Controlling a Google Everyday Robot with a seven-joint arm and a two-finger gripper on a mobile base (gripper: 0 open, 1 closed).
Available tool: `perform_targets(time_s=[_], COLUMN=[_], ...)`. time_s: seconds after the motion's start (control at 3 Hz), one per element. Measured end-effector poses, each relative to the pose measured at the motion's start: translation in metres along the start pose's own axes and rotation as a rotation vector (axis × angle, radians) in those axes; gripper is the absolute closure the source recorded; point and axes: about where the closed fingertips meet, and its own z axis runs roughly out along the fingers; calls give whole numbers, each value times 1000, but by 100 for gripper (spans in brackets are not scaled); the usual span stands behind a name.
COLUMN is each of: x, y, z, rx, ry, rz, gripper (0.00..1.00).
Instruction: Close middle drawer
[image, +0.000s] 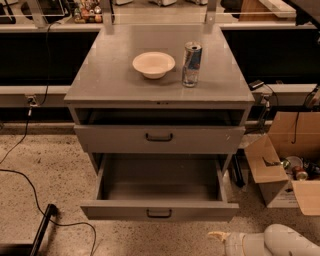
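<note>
The middle drawer (159, 212) of the grey cabinet (159, 75) is pulled far out. It is a deep empty box with a flat front and a small dark handle (159, 214). The uppermost drawer (159, 138) above it stands slightly out, with a pale speck on the right of its front. The lowest drawer is hidden under the open one. My gripper (216, 234) is on a white arm (280, 243) low at the bottom right. It is in front of and below the middle drawer's right front corner and does not touch it.
A white bowl (153, 64) and a drink can (191, 64) stand on the cabinet top. An open cardboard box (280, 170) with clutter sits on the floor to the right. Black cables (30, 185) and a dark bar (42, 231) lie on the floor to the left.
</note>
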Motion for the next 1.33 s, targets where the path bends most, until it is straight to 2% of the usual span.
perform_targets(time_s=[0.33, 0.67, 1.0, 1.33], x=[-1, -6, -9, -6], y=[1, -22, -63, -98], z=[1, 3, 4, 8], rx=[-2, 20, 94, 171], ry=[-2, -35, -87, -102], rz=[0, -24, -43, -53], gripper=[63, 86, 100, 100])
